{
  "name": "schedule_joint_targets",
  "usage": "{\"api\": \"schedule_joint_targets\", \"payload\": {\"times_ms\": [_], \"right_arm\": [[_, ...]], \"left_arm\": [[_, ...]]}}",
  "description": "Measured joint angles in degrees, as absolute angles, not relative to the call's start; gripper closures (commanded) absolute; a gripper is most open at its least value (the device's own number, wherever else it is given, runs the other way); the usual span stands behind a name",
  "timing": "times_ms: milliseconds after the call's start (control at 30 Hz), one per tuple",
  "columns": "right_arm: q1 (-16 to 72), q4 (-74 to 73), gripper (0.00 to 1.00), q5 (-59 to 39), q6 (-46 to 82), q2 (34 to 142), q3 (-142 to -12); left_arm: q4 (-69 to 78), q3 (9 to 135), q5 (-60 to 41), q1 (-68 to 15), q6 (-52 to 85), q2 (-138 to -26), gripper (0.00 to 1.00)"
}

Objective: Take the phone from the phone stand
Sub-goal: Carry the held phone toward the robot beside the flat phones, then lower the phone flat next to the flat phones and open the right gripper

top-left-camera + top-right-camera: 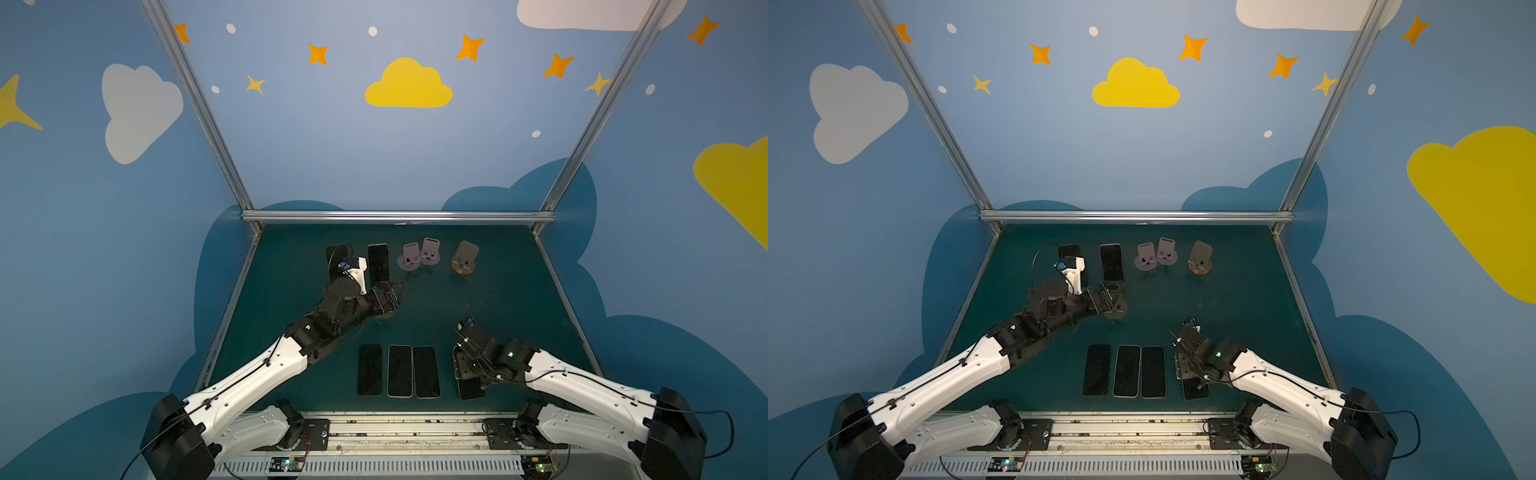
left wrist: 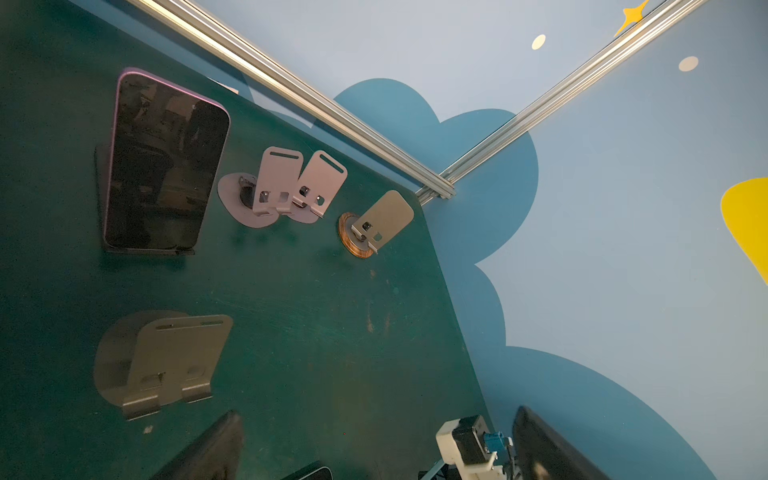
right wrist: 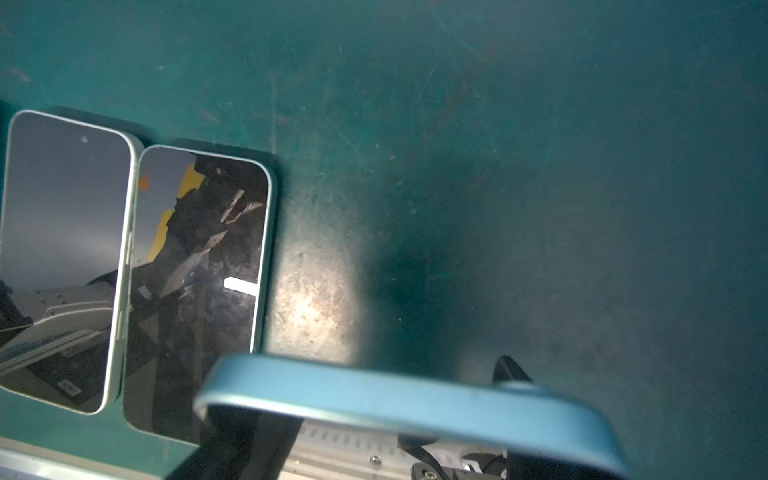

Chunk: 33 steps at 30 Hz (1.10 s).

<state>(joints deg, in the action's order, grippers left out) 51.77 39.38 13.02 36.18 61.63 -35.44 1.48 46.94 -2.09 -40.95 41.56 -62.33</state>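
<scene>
Dark green and scuffed, with one worn shiny patch, the table (image 1: 498, 299) carries everything. The right claw (image 1: 465, 368) is clamped on a blue-edged phone (image 3: 407, 399). The phone's rounded metal rim crosses the right wrist view edge-on, raised off the table. Its screen is hidden there, and in both top views the arm covers most of it.

Just beside this claw, two pale-rimmed phones (image 3: 195, 291) lie flat with rims touching, their glossy black glass mirroring the rig. A dark phone (image 1: 370, 370) lies a little apart past them.

The left claw (image 1: 1111, 297) gapes wide and holds nothing. Only its black fingers (image 2: 216, 444) enter the left wrist view, cut off by the frame. Close ahead of it sits a grey stand (image 2: 166, 361) of bent sheet metal on a round base.

Beyond that, a purple-edged phone (image 2: 166, 166) leans upright in a black stand (image 2: 101, 178). Off to one side of it are two lilac stands (image 2: 278, 178) with overlapping bases and a wooden-based stand (image 2: 382, 220). On its other side, a half-hidden phone (image 1: 334, 255) shows behind the wrist camera (image 1: 355, 268); its support cannot be made out.
</scene>
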Motion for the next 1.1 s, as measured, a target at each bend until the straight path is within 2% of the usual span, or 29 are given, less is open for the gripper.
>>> {"api": "schedule_joint_targets", "payload": {"times_ms": [500, 800, 1100], "right_arm": [[48.6, 41.58, 0.33, 5.06, 32.49, 76.9, -43.07], [43.29, 46.83, 0.37, -3.27, 30.81, 92.73, -53.34], [42.59, 47.62, 0.37, -4.05, 30.7, 92.84, -52.58]], "left_arm": [[1.45, 46.94, -2.37, -41.04, 41.58, -62.33, 0.0], [1.43, 46.94, -2.31, -41.04, 41.58, -62.33, 0.0], [1.43, 46.94, -1.83, -41.04, 41.56, -62.04, 0.0]]}}
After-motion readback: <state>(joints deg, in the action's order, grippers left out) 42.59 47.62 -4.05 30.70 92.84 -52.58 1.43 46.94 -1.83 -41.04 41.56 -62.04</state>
